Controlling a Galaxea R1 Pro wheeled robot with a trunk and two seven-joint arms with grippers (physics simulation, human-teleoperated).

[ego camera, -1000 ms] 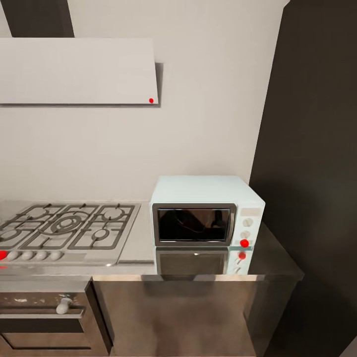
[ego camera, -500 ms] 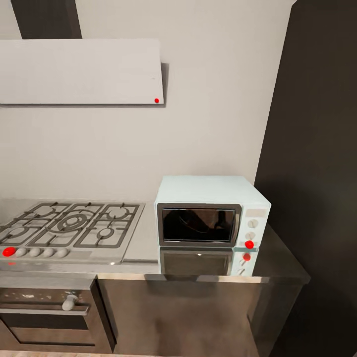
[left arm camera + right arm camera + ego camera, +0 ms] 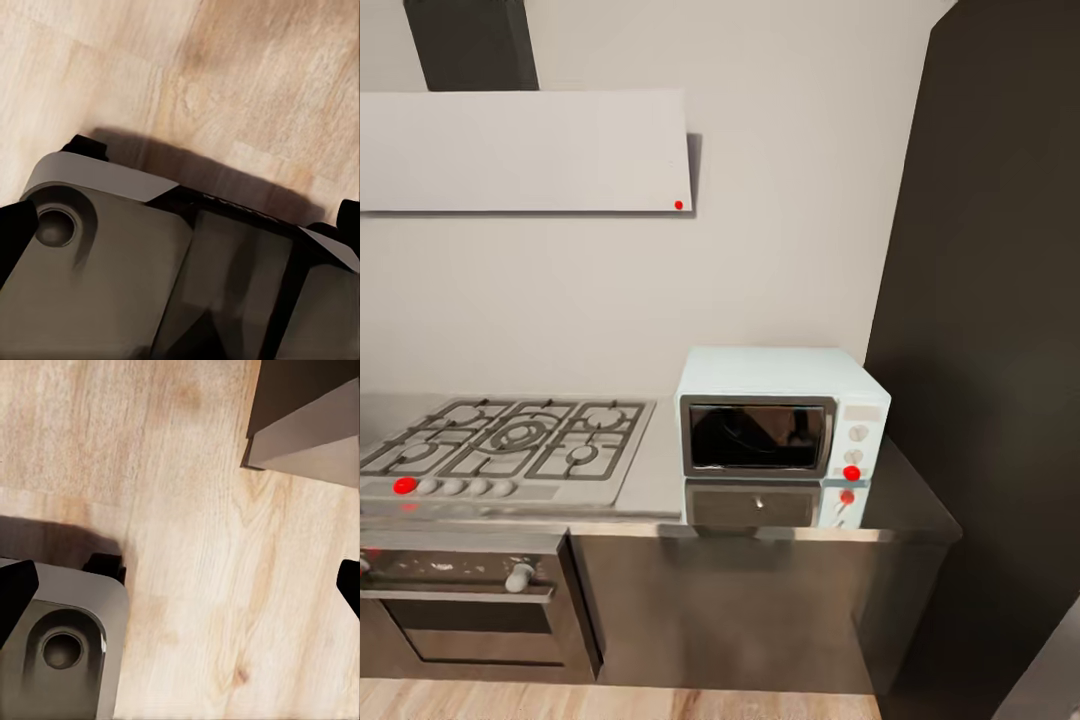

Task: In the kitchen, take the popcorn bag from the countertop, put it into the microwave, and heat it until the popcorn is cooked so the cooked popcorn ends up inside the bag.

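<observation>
The pale mint-blue microwave (image 3: 781,425) stands on the steel countertop (image 3: 905,497) at the right end, against the wall, with its dark glass door closed. The popcorn bag and the popcorn are out of view. In the left wrist view my left gripper (image 3: 180,223) hangs over my own grey base (image 3: 112,270) and the wooden floor; its dark fingertips (image 3: 10,232) sit far apart at the frame edges with nothing between them. In the right wrist view my right gripper (image 3: 180,589) is likewise open over the floor, fingertips (image 3: 12,594) wide apart.
A gas hob (image 3: 510,442) with a red knob lies left of the microwave, with a built-in oven (image 3: 470,605) below it and a white hood (image 3: 520,150) above. A tall dark cabinet (image 3: 1000,350) closes off the right side. Wooden floor (image 3: 610,700) runs along the cabinet fronts.
The whole head view has shifted: the camera has drawn back, so the counter looks a little smaller and higher and a strip of floor now shows. Nothing on the counter has moved.
</observation>
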